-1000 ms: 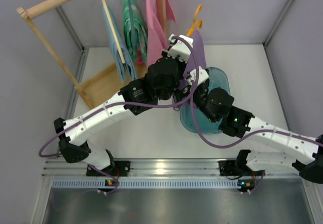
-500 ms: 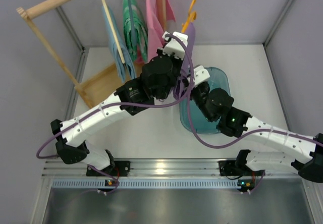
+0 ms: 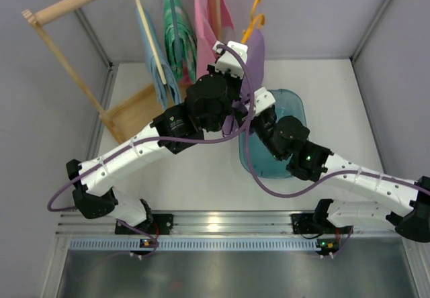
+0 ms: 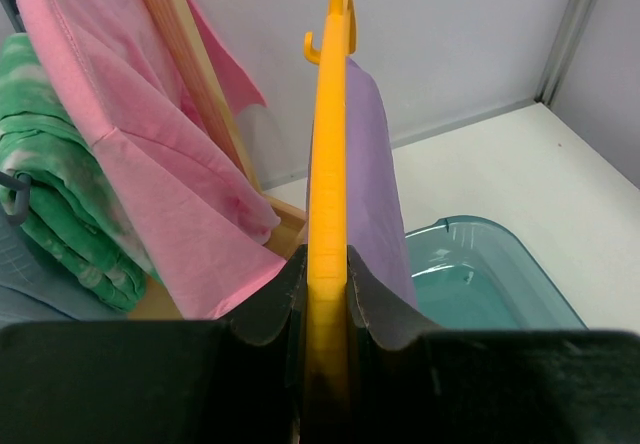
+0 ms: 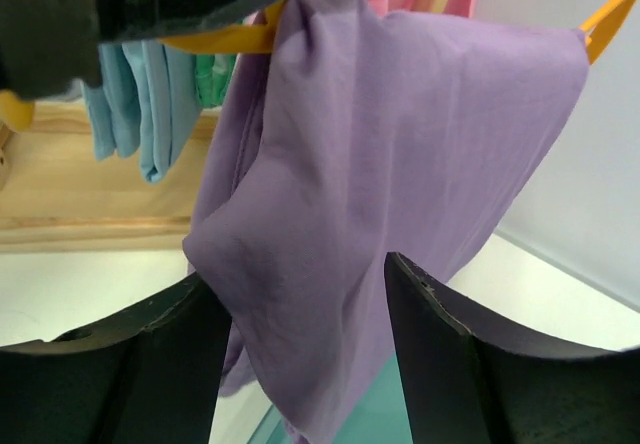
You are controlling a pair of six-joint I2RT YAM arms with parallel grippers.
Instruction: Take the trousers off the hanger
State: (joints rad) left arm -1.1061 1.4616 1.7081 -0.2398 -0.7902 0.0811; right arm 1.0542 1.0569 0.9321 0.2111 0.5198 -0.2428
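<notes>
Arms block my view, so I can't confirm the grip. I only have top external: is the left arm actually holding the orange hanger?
Observer: Yes. In the left wrist view, the left gripper has its jaws shut on the hanger, seen edge-on.
Operator: Trousers off it?
Observer: No. The right wrist view shows the trousers draped over the hanger's bar and hanging down.
Operator: Right arm gripping them?
Observer: Not yet. On the right gripper the jaws stand open, with the hanging cloth in the gap between them. I can't tell whether they touch it.
</notes>
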